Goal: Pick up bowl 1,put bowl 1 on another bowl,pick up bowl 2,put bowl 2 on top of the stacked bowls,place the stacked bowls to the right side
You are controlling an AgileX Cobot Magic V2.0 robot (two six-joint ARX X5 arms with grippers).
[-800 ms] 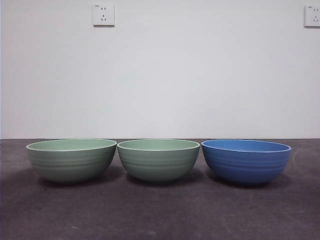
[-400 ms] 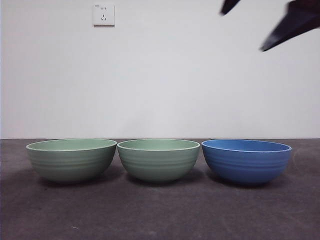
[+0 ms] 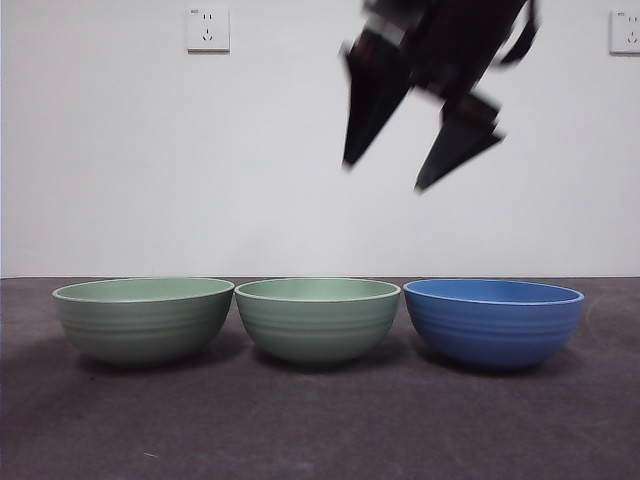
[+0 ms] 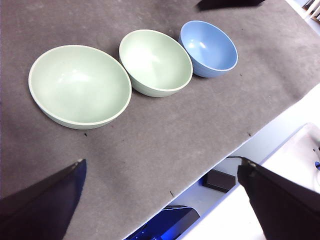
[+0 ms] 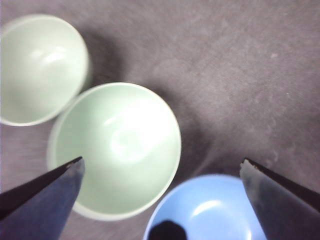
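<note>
— Three round ribbed bowls are sitting in a row along the near part of the dark grey table (image 3: 320, 430), none stacked yet: a pale green bowl with a cream rim at one end (image 3: 143, 318), a second pale green bowl in the middle (image 3: 317, 318), and a blue bowl with a lighter rim at the other end (image 3: 493, 321). We are seeing neighbours almost touching at the rims.

— Above them, what are we working with?

— We are holding the right gripper (image 3: 400, 170) high over the gap between the middle green bowl and the blue bowl, jaws spread wide and empty. Its wrist camera is looking down into both. The left gripper (image 4: 160, 200) is waiting well back from the row, also spread wide with nothing in it.

— So we are judging this as the approach to the first pick?

— Probably the middle green one. What we are worrying about is the tight spacing: one jaw coming down outside the rim could be knocking the blue bowl, or shoving the end bowl sideways. Smooth rims could also be slipping out of a shallow pinch.

— Farthest back, we are seeing only a plain white wall with two sockets (image 3: 207, 30).
</note>
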